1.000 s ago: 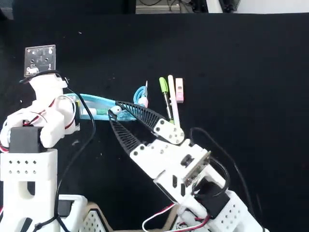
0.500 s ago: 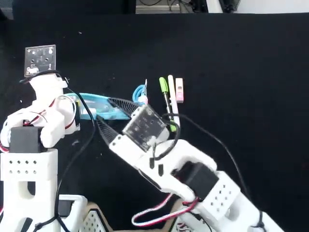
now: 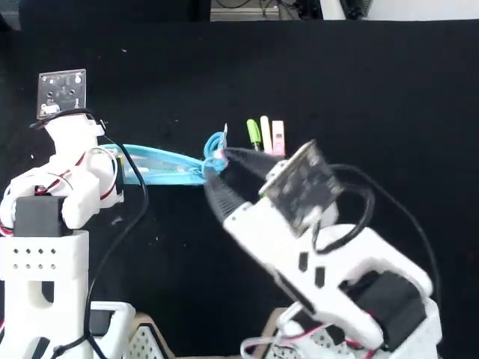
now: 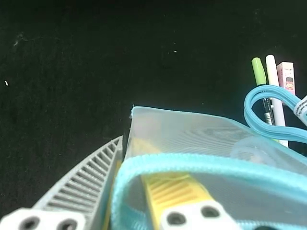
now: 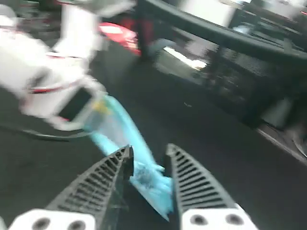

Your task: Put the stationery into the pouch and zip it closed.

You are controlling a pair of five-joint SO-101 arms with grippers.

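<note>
The turquoise mesh pouch hangs off the table, stretched between the two arms. My left gripper is shut on its open end; the left wrist view shows a grey and a yellow finger of the left gripper pinching the pouch at its zip edge. My right gripper sits at the other end by the blue loop. Its black fingers stand a little apart, open, with the pouch tip between them at the right gripper. A green pen, a white pen and a pink eraser lie just beyond.
The black cloth is bare to the right and at the back. A small grey marker plate stands on the left arm's wrist. The right arm's white body fills the front centre, and the left arm's base stands at the front left.
The right arm has rolled its wrist and slid its gripper rightward along the pouch to the loop end, with its jaws narrower than before. The pouch hangs as before. The left arm stayed put.
</note>
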